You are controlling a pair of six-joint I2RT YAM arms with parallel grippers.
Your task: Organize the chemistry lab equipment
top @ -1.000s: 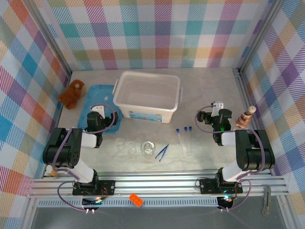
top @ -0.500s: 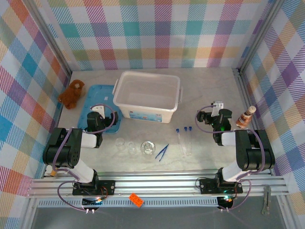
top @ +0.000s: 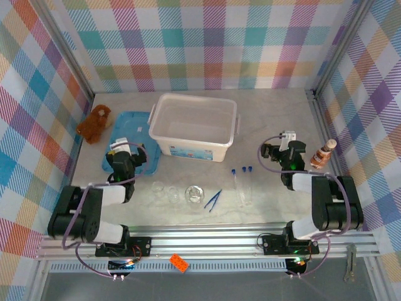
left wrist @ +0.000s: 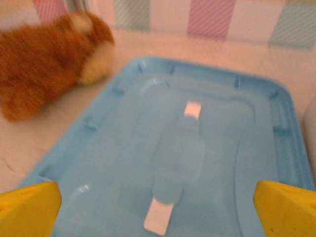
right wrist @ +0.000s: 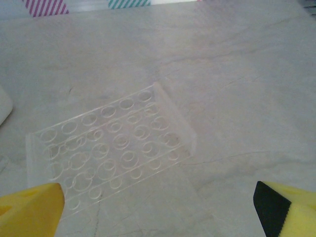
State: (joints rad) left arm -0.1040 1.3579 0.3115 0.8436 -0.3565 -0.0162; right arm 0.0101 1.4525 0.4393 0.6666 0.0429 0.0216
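A pale, marbled bench (top: pixel 276 106) sits inside a booth of pastel checked walls (top: pixel 207 44), with an aluminium rail (top: pixel 207 241) along its near edge. At far left a brown plush toy (top: pixel 94 123) lies by the wall, just beside a blue lid (top: pixel 135 128) lying flat. The left pincer (left wrist: pixel 158 212) hovers over that lid, its yellow fingers (left wrist: pixel 27 207) spread wide and holding nothing.

A white plastic bin (top: pixel 164 106) stands at the middle back. In front of it lie three clear petri dishes (top: pixel 195 194) in a loose row. Next come blue tweezers (top: pixel 213 199), then three test tubes (top: pixel 241 185) side by side, their blue caps toward the bin.

The right pincer (right wrist: pixel 158 212) is also wide open, above a clear tube rack (right wrist: pixel 108 148) resting on the bench. A brown-and-white striped bottle figure (top: pixel 322 153) stands upright near the right wall. An orange block (top: pixel 179 262) sits on the lower rail.

The dishes' outlines are faint against the bench. The left arm covers the lid's near part. The left wrist view is blurred, so the lid's white label scraps cannot be read, and the plush toy is cut off at the edge. The bin's front label is too small to read. The rack's clear walls blend into the marbling.
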